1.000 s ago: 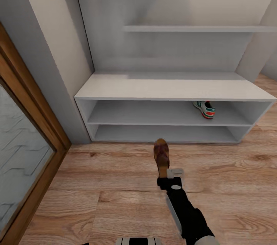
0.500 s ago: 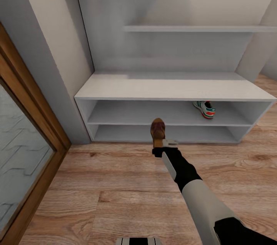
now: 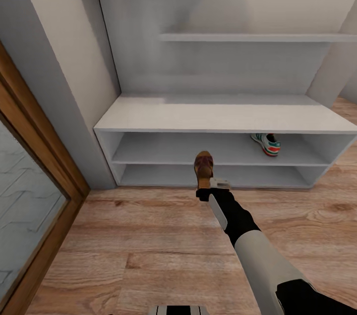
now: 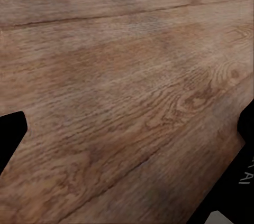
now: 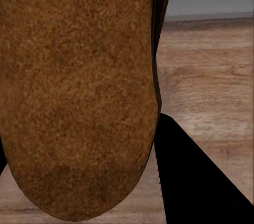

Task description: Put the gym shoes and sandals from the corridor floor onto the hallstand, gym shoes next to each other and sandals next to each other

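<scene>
Head view: the right end effector [image 3: 206, 187] is clamped on one brown sandal [image 3: 203, 168], held off the corridor floor [image 3: 148, 236] with its toe toward the hallstand [image 3: 218, 118]. Just beyond the end effector stand the two low open shelves. The upper shelf holds one gym shoe [image 3: 266, 143], well off to the end effector's right; the lower shelf holds nothing visible. The bench surface above is bare.

Left wrist view: wood-grain floor [image 4: 121, 92] beneath the left end effector; dark finger edges sit far apart, so it is spread.

Right wrist view: the sandal's sole [image 5: 79, 92] sits immediately ahead, one dark finger [image 5: 196, 176] beside it.
</scene>
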Controlling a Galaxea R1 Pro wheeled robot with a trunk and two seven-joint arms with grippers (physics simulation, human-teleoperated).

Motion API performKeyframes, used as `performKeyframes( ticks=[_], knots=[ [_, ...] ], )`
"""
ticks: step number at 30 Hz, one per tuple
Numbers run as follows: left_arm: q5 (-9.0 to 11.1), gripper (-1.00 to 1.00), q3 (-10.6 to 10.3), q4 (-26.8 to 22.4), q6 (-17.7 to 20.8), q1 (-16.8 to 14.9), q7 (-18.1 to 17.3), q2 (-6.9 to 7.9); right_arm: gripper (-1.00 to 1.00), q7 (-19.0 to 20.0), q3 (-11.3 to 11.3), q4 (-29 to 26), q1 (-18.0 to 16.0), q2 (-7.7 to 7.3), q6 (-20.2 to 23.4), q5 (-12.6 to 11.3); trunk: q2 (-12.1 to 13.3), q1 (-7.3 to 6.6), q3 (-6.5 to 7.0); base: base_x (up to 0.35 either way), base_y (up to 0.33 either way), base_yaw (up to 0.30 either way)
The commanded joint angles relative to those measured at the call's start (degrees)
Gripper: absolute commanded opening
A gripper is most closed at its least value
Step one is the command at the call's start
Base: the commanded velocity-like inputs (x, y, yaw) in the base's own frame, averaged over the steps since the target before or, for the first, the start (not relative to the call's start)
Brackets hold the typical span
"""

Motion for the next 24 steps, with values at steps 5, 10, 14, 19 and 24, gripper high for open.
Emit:
performKeyframes(
  ticks=[5,10,14,19,24],
  knots=[
    [0.2,1.00,0.1,0.1,-0.1,0.0,-0.3,0.00,-1.00,-1.2,0.1,0.0,0.0,0.00,0.2,-0.7,0.0,0.02,-0.05,0.307,0.038,0.000],
    [0.2,1.00,0.1,0.1,-0.1,0.0,-0.3,-0.07,-1.00,-1.6,0.1,0.0,0.0,0.00,0.2,-0.7,0.0,0.02,-0.05,0.323,0.026,0.000],
    [0.2,1.00,0.1,0.1,-0.1,0.0,-0.3,-0.09,-1.00,-2.1,0.1,0.0,0.0,0.00,0.2,-0.7,0.0,0.02,-0.05,0.266,0.066,0.000],
    [0.2,1.00,0.2,0.1,-0.1,0.0,-0.2,-0.12,-1.00,-2.2,0.1,0.0,0.0,0.00,0.2,-0.7,0.0,0.02,-0.05,0.103,0.015,0.000],
    [0.2,1.00,0.2,0.1,-0.1,0.0,-0.2,-0.17,-1.00,-2.2,0.1,0.0,0.0,0.00,0.2,-0.7,0.0,0.02,-0.05,0.296,0.001,0.000]
  ],
)
